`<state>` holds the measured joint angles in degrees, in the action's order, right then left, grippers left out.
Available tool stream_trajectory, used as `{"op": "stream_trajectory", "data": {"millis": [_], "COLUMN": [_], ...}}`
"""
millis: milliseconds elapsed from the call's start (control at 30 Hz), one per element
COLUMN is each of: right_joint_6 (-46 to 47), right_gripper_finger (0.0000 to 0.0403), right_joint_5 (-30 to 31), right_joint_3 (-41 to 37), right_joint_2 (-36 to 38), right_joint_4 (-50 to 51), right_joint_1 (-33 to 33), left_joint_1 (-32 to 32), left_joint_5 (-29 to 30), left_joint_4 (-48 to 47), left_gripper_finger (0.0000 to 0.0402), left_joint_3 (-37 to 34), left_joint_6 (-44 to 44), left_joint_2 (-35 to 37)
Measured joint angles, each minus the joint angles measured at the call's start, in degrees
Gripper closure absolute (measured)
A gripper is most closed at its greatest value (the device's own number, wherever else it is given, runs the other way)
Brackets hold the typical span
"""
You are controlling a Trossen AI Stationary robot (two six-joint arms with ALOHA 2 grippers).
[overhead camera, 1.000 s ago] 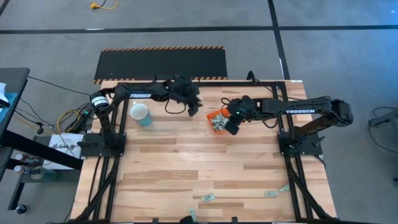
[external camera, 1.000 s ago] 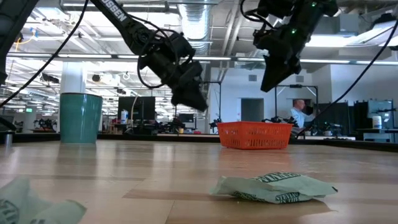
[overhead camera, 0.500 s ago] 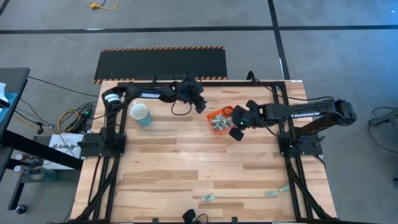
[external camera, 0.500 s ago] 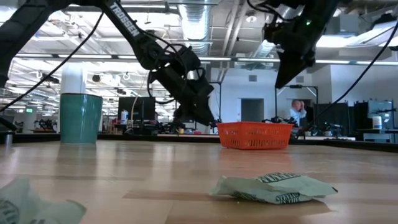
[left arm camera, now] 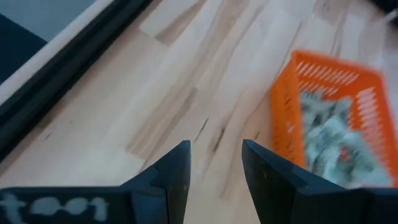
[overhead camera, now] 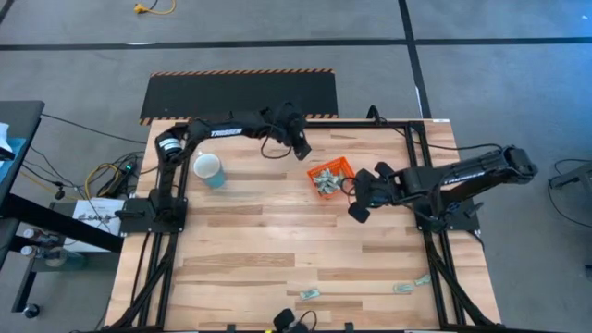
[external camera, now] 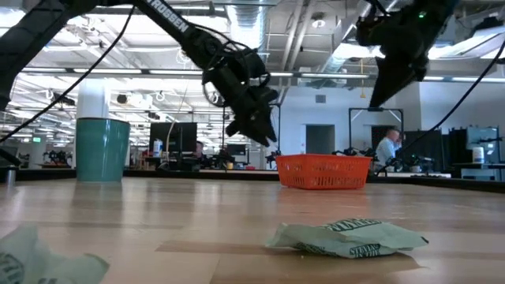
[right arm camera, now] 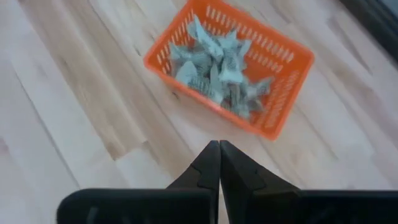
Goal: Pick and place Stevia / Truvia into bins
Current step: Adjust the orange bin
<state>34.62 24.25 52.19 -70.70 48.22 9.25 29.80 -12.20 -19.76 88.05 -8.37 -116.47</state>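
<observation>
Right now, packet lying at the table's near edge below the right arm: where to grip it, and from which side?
Come straight down on the packet: it lies flat on the bare table, so only a top-down pinch across its short width looks workable. The right hand, shut and empty, is nearer than the left hand.

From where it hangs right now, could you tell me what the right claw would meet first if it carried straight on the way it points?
Probably bare wooden table just short of the orange tray. The right claw is shut and empty, aimed down toward the packet-filled tray; depth is unclear.
</observation>
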Motion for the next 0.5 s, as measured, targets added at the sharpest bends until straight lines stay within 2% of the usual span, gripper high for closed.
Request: {"op": "stream_trajectory", "data": {"millis": [167, 367, 500], "right_joint_6": [7.0, 14.6, 20.4], "right_gripper_finger": [0.0401, 0.0402, 0.0402], "right_joint_5": [0.3, 2.3, 4.9], "right_joint_3": [-0.1, 0.0, -0.1], "right_joint_2": [0.5, 1.6, 1.9], "right_joint_4": [1.4, 3.4, 6.6], "right_joint_1": [3.8, 10.4, 15.3], "left_joint_1": [-0.3, 0.0, -0.1], "left_joint_5": [0.2, -6.0, -6.7], "left_joint_4": [-12.8, -34.1, -40.9], "left_gripper_finger": [0.0269, 0.0269, 0.0269], "left_joint_3": [14.3, 34.7, 44.3], "left_joint_6": [-2.3, -1.7, -1.0], "left_joint_2": [-7.4, -21.2, -26.5]}}
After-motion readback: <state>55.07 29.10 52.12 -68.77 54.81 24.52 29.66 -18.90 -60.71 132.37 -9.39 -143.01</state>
